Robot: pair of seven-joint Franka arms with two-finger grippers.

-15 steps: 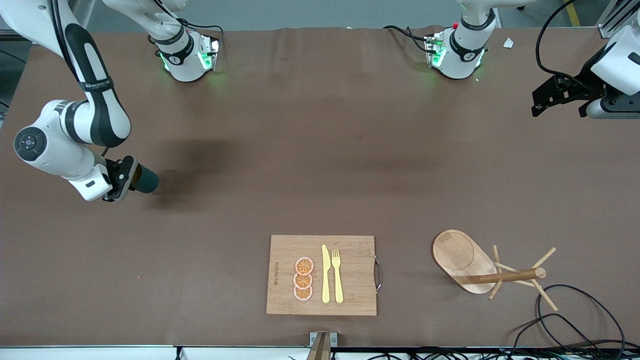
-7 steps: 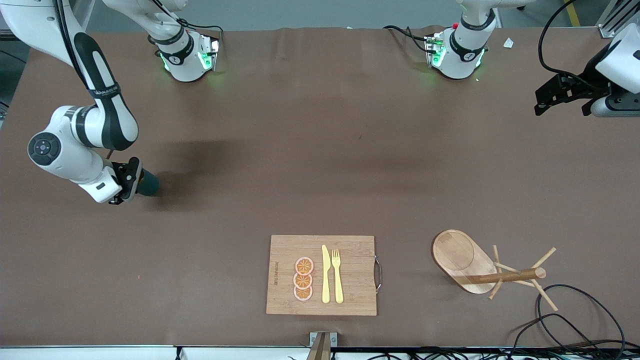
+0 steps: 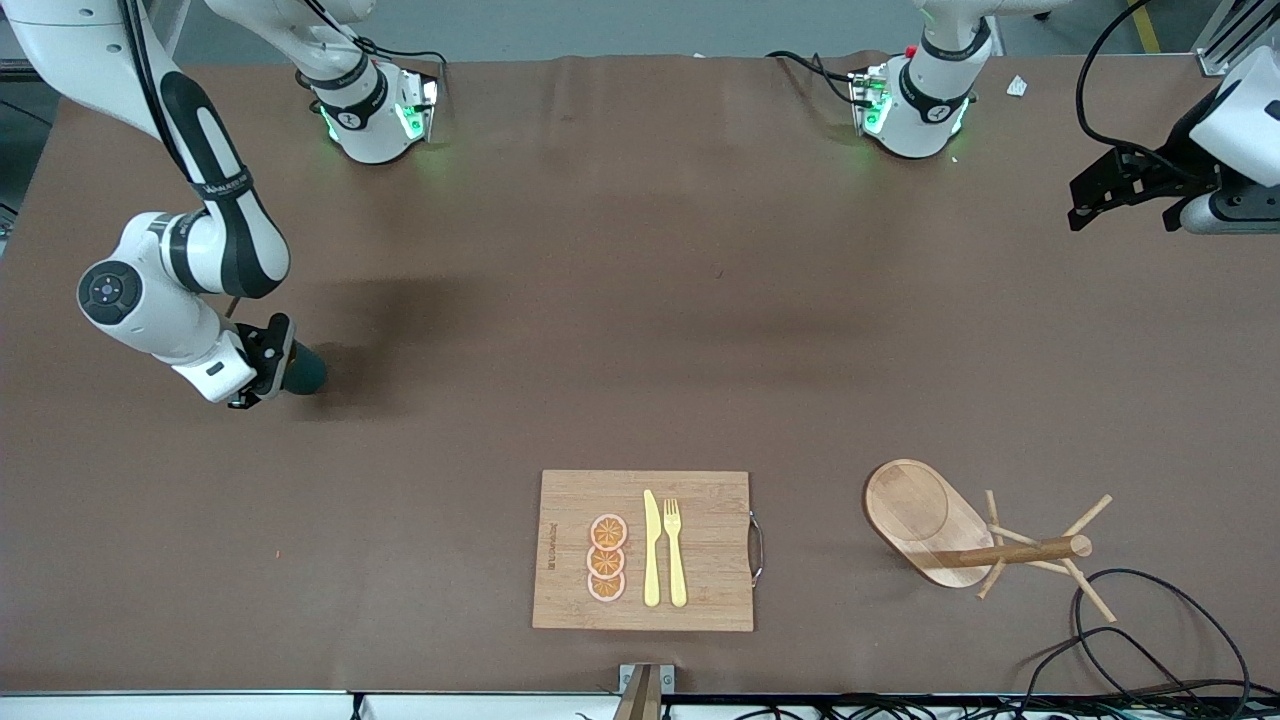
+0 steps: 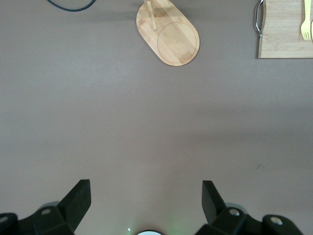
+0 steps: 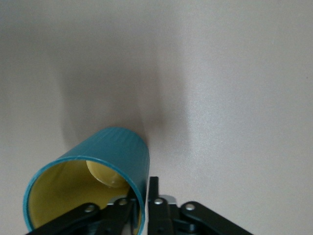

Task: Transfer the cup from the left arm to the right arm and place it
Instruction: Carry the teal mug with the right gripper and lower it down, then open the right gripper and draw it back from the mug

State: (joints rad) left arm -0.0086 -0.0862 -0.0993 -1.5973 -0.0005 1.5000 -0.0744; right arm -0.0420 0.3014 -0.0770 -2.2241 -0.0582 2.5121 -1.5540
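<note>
The cup (image 3: 303, 370), dark teal with ribbed sides and a yellowish inside (image 5: 73, 196), is tilted low over the table near the right arm's end. Its base is at its own shadow, and its handle is hidden. My right gripper (image 3: 268, 366) grips the cup's rim wall, one finger inside and one outside (image 5: 143, 188). My left gripper (image 3: 1118, 190) waits high over the left arm's end of the table. Its fingers (image 4: 77, 198) stand wide apart with only bare table between them (image 4: 146, 196).
A wooden cutting board (image 3: 560, 500) with orange slices (image 3: 606, 558), a yellow knife (image 3: 651, 550) and fork (image 3: 676, 552) lies near the front camera. Beside it, toward the left arm's end, a wooden mug tree (image 3: 960, 535) stands upright, with black cables (image 3: 1150, 640) close by.
The right arm has shifted a little toward the table's middle and brought the cup lower, closer to its shadow. The left gripper rose slightly early on, then held still.
</note>
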